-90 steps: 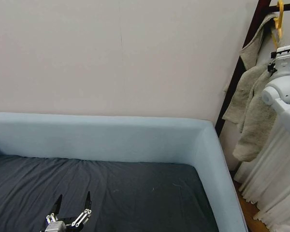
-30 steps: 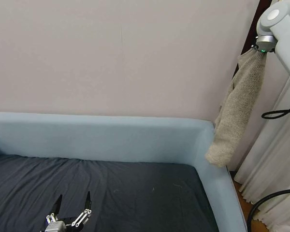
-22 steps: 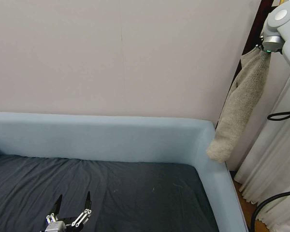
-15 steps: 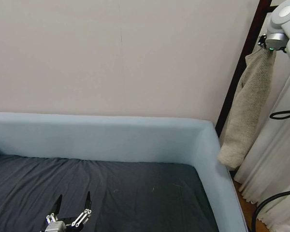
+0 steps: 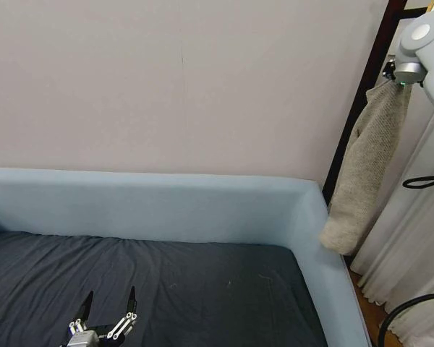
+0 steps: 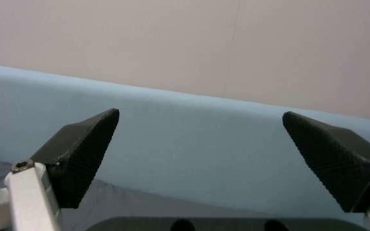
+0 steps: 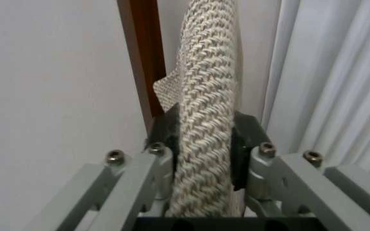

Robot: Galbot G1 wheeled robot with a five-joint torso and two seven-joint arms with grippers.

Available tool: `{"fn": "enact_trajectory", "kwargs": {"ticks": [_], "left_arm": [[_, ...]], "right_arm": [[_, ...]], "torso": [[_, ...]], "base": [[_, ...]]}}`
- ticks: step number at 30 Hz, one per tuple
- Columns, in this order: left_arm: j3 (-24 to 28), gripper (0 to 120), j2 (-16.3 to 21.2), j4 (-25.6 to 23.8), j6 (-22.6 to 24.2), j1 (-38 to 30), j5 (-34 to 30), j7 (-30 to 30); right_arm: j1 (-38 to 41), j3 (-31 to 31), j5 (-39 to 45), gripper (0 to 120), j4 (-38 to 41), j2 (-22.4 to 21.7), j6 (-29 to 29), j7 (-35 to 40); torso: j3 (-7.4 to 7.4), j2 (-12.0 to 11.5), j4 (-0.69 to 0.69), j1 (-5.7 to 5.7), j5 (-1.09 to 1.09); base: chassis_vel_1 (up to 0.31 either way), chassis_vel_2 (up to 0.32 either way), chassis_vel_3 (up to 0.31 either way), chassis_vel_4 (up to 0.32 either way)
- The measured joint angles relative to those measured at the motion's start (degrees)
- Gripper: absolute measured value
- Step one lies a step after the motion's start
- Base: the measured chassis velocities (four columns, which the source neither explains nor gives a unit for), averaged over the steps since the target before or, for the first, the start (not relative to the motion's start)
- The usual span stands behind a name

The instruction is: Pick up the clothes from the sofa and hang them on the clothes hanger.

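Right, your right gripper (image 7: 201,142) is opening on the sweater (image 5: 365,166), high beside the rack post (image 5: 362,101), past the sofa (image 5: 166,206) end. Thin pinch on knit: it could slip out or snag the post. Left gripper (image 5: 111,296) sits low over the seat (image 5: 202,289), fingers (image 6: 82,154) apart.

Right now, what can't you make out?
Head view: rack post top cut by upper edge.
Head view: right end effector grip hidden by its wrist and the knit garment.
Right wrist view: garment's upper end runs past the frame; whether it is hooked is unknown.
Head view: left end effector, low over the sofa seat, base cut by lower edge.
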Motion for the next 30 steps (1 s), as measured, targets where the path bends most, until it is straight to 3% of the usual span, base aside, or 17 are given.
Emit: {"fn": "enact_trajectory", "kwargs": {"ticks": [6,9,10,14,15,17,19,20,23,30], "left_arm": [[0.00,100,0.00,0.00,0.00,0.00,0.00,-0.01],[0.00,100,0.00,-0.01,0.00,-0.01,0.00,-0.01],[0.00,100,0.00,-0.01,0.00,-0.01,0.00,-0.01],[-0.01,100,0.00,-0.01,0.00,0.00,-0.01,-0.01],[-0.01,100,0.00,-0.01,0.00,0.00,-0.01,-0.01],[0.01,100,0.00,0.00,0.00,-0.01,0.00,0.01],[0.01,100,0.00,0.00,0.00,0.00,0.00,0.00],[0.01,100,0.00,0.00,0.00,0.00,0.00,0.00],[0.00,100,0.01,0.00,0.00,0.00,0.00,0.00],[-0.01,100,0.00,0.00,0.00,-0.01,0.00,0.00]], "right_arm": [[-8.45,3.19,-7.31,45,14.94,-9.40,2.97,-9.66],[-16.21,6.55,-14.49,58,25.56,-16.33,11.72,-18.77],[-16.21,6.55,-14.49,58,25.56,-16.33,11.72,-18.77],[-33.95,15.29,-19.72,78,39.28,-28.33,30.33,-34.01],[-33.95,15.29,-19.72,78,39.28,-28.33,30.33,-34.01],[-42.40,22.23,-17.45,87,45.82,-30.62,32.75,-35.05],[-54.73,32.49,-15.32,94,50.42,-29.67,33.59,-34.36],[-54.73,32.49,-15.32,94,50.42,-29.67,33.59,-34.36],[-66.58,37.42,-17.20,100,52.53,-24.79,34.58,-34.46],[-80.21,41.15,-26.99,100,55.29,-15.75,38.45,-37.82]], "torso": [[-0.01,0.00,-0.05,-0.01,0.04],[0.00,0.01,0.01,-0.01,0.00],[0.00,0.01,0.01,-0.01,0.00],[0.00,0.00,-0.11,-0.01,0.09],[0.00,0.00,-0.11,-0.01,0.09],[-0.02,0.01,-0.07,-0.01,-0.02],[-0.02,0.02,-0.01,-0.02,-0.07],[-0.02,0.02,-0.01,-0.02,-0.07],[0.01,0.00,0.00,-0.01,0.05],[0.01,0.00,-0.01,-0.01,0.00]], "base": [[0.000,0.000,0.000,0.000],[0.000,0.000,0.000,0.000],[0.000,0.000,0.000,0.000],[0.000,0.000,0.000,0.000],[0.000,0.000,0.000,0.000],[0.000,0.000,0.000,0.000],[0.000,0.000,0.000,0.000],[0.000,0.000,0.000,0.000],[0.000,0.000,0.000,0.000],[0.000,0.000,0.000,0.000]]}}
